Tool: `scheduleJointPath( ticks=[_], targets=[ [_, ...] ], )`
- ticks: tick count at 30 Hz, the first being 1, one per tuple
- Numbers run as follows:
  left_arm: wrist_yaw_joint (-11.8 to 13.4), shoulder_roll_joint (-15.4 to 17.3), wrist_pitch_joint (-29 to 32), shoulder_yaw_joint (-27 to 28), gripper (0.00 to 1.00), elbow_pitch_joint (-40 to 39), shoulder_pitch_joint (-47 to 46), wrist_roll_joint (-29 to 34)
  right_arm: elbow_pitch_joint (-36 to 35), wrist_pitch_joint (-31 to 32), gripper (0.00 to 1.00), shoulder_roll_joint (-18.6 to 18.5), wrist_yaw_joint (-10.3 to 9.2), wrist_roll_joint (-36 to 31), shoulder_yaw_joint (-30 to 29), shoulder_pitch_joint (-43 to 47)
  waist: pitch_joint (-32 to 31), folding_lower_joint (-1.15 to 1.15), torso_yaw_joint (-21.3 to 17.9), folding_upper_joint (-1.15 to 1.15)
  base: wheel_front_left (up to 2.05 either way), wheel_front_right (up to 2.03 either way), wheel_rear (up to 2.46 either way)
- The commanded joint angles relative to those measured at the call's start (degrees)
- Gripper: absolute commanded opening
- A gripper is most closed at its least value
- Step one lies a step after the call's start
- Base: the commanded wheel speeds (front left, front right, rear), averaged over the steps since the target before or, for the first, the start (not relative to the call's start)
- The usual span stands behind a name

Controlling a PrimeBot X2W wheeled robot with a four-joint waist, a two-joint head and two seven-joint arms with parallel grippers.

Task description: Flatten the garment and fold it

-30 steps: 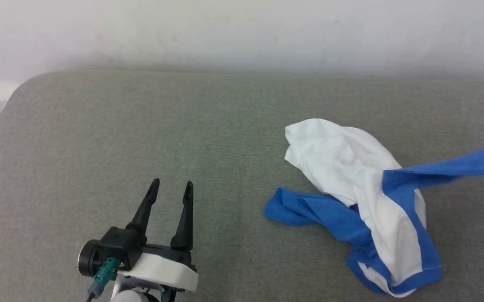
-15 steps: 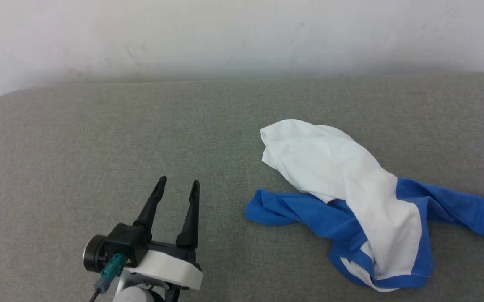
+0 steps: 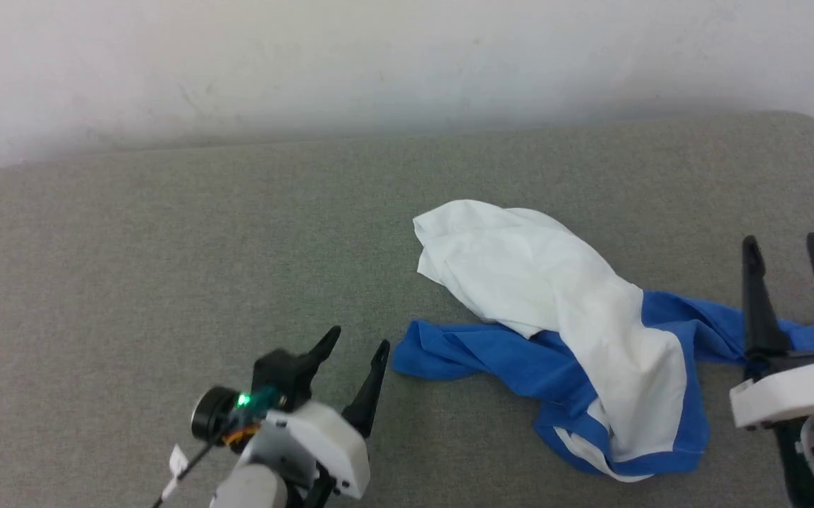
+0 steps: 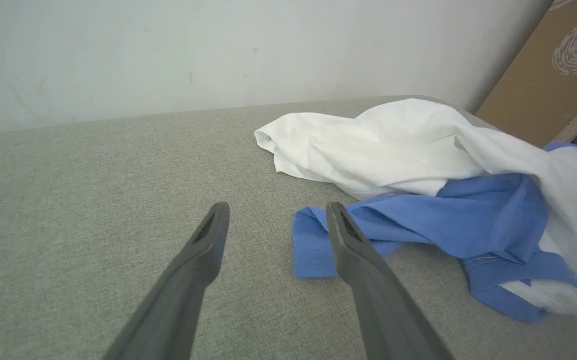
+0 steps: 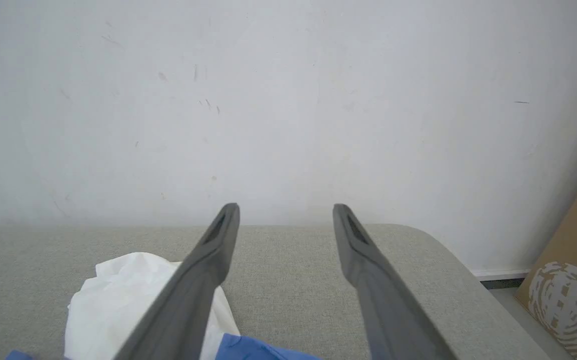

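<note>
Here the crumpled T-shirt [image 3: 555, 296] lies near the grey cushion's [image 3: 167, 247] right edge; left gripper [image 3: 360, 336] and right gripper [image 3: 781, 240] flank it, both spread, empty.

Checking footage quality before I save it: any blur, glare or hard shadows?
Head view: soft, even light, no glare, shirt sharp. Left wrist view: white cloth bright, creases readable. Right wrist view: flat light on the wall, no hard shadows.

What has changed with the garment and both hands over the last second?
The right hand let go of the garment: its blue sleeve, stretched up rightward before, now lies slack on the grey surface; that hand stands open by it. The left hand, open throughout, tilted and neared the other sleeve's cuff. The white body stayed heaped.
</note>
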Motion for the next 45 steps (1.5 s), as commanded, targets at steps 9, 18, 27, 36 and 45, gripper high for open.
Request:
scheduleJointPath(
  ticks=[9, 18, 27, 36, 45],
  targets=[
    [-0.8, 3.2, 25.0, -6.9, 1.00, 1.4, -10.5, -3.7, -3.2, -2.5, 1.00, 1.8, -0.12, -1.7, 4.2, 2.6, 5.2, 0.01, -3.4, 0.01, 0.00, 0.00, 0.00],
    [-0.1, 4.4, 32.4, -10.2, 1.00, 5.5, -15.2, -1.5, -1.7, -3.8, 1.00, 2.5, -0.12, -2.4, 4.7, 1.4, 8.4, 0.01, -4.2, 0.01, 0.00, 0.00, 0.00],
    [-0.6, 7.0, 31.4, -13.4, 0.00, 6.9, -15.6, -5.7, 0.5, -4.6, 1.00, 2.7, -0.12, -3.5, 3.1, 0.3, 7.2, 0.01, -3.2, 0.01, 0.00, 0.00, 0.00],
    [7.4, 10.6, 4.9, -1.7, 0.00, 0.3, -16.1, -4.7, 1.3, -3.1, 1.00, 2.8, -0.12, -4.4, 1.4, 2.3, 1.4, 0.01, 1.3, 0.01, 0.00, 0.00, 0.00],
    [15.4, 13.3, -7.8, 10.0, 0.00, -7.5, -11.6, -5.8, 1.4, -1.2, 1.00, 2.9, -0.12, -4.4, 1.6, 3.6, -0.1, 0.01, 5.7, 0.01, 0.00, 0.00, 0.00]
  ],
)
